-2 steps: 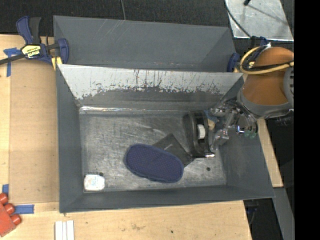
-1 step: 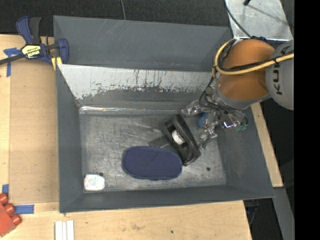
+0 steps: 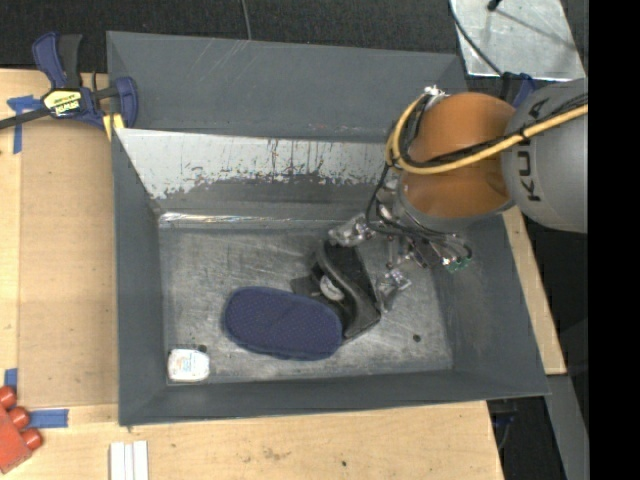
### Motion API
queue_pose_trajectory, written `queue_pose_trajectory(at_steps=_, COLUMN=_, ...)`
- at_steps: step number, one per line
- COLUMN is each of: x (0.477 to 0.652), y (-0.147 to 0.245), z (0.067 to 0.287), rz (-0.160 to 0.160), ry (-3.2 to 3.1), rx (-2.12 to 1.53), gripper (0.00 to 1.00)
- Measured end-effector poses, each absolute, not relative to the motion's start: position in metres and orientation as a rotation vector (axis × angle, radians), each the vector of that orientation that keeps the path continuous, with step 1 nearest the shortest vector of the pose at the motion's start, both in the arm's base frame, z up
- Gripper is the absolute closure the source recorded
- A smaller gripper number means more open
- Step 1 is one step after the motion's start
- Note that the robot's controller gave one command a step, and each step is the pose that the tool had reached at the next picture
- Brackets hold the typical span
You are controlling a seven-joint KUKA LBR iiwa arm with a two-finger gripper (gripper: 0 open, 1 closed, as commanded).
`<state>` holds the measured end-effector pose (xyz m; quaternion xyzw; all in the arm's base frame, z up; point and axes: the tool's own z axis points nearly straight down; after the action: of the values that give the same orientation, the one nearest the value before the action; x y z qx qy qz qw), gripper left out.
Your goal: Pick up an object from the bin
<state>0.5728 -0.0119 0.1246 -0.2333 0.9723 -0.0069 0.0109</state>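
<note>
The single camera looked down into the grey bin (image 3: 300, 88) from above, tilted slightly, with the arm (image 3: 555, 173) entering from the right.

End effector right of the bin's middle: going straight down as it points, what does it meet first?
Likely the black object under the end effector, beside the blue oval pad; depth is unclear from this view.

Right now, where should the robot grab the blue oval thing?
Probably across its short width, coming straight down, near the end away from the black thing. The blue oval pad lies flat with its top bare, and its other end touches that black thing.
</note>
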Motion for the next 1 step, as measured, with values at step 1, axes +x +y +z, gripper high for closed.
queue_pose_trajectory(at_steps=1, x=0.5764, y=-0.0111, z=0.1197, rz=-0.020, ry=3.031, rx=-0.722, gripper=0.00)
